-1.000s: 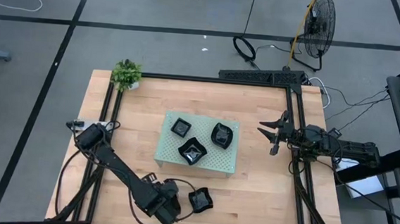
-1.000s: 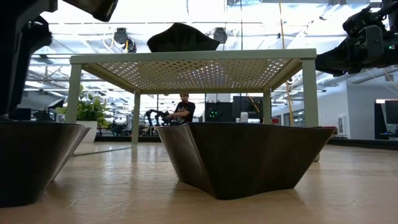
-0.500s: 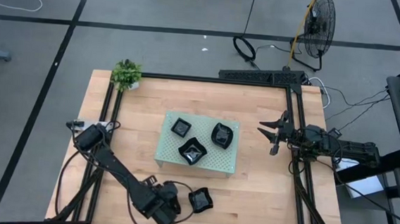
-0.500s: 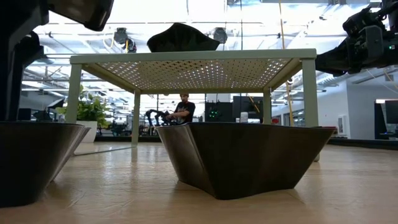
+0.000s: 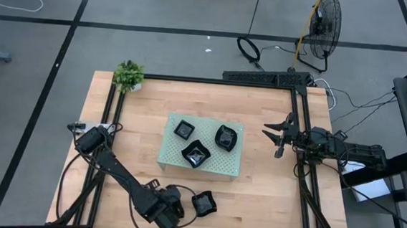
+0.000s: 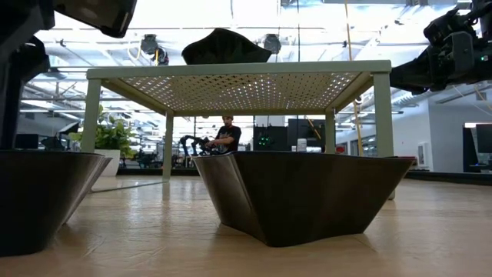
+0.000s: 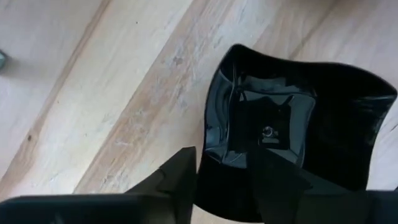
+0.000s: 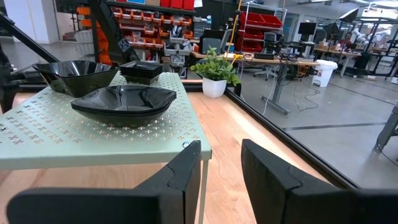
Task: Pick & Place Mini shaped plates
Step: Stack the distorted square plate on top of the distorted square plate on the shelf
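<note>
One wavy-edged black plate (image 5: 202, 203) rests on its base on the wood near the table's near edge, and fills the low view's middle (image 6: 300, 196). My left gripper (image 5: 180, 207) is open just left of it. In its wrist view the gripper (image 7: 222, 183) has one finger outside the rim of another plate, the one at the low view's left edge, and one over its bowl. Three more black plates (image 5: 184, 130) (image 5: 196, 154) (image 5: 225, 137) sit on the pale green perforated board (image 5: 232, 166). My right gripper (image 5: 277, 137) hangs open above the table's right side, beside the board (image 8: 93, 130). My left gripper comes at this other plate on the wood slanting from the table's left. Its fingers (image 7: 180, 180) stand on either side of the rim nearest them. I cannot tell whether they touch it. The plate sits flat on the table.
The green board stands on four legs (image 6: 382, 131) mid-table. A small potted plant (image 5: 128, 75) is at the far left corner. Another dark dish-like shape (image 6: 38, 200) shows at the low view's left edge. A black frame (image 5: 300, 171) runs along the table's sides. A person (image 6: 227, 135) is far behind.
My left arm has come down a little. The plate on the wood has stayed where it was.
</note>
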`<state>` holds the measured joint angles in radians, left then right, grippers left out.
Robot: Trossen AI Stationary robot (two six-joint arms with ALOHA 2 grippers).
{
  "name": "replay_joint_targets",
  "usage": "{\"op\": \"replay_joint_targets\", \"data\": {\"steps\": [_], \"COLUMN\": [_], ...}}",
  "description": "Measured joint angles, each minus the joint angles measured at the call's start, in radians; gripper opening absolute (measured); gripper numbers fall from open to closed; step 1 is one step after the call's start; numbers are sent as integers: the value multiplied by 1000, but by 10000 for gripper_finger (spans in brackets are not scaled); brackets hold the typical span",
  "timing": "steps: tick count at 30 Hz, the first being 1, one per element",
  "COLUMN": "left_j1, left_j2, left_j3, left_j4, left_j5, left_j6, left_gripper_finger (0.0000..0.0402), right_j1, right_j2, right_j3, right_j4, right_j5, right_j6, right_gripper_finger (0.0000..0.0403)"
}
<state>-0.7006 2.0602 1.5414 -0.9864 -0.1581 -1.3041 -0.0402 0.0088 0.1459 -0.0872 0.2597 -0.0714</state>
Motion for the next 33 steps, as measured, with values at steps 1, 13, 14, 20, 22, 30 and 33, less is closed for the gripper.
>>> {"op": "replay_joint_targets", "data": {"steps": [1,13,14,20,22,30,33], "left_j1": [0,0,0,0,0,0,-1], "left_j2": [0,0,0,0,0,0,0], "left_j3": [0,0,0,0,0,-5,-45], "left_j4": [1,11,18,54,53,67,143], "left_j5": [0,-37,-37,-36,-36,-36,-34], "left_j6": [0,-36,-37,-31,-34,-36,-40], "left_gripper_finger": [134,43,39,44,50,61,61], "right_j1": [0,0,0,0,0,0,0], "right_j2": [0,0,0,0,0,0,0], "right_j3": [0,0,0,0,0,0,0], "right_j4": [0,0,0,0,0,0,0], "right_j5": [0,0,0,0,0,0,0], "right_j6": [0,0,0,0,0,0,0], "right_gripper_finger": [102,102,102,102,102,102,102]}}
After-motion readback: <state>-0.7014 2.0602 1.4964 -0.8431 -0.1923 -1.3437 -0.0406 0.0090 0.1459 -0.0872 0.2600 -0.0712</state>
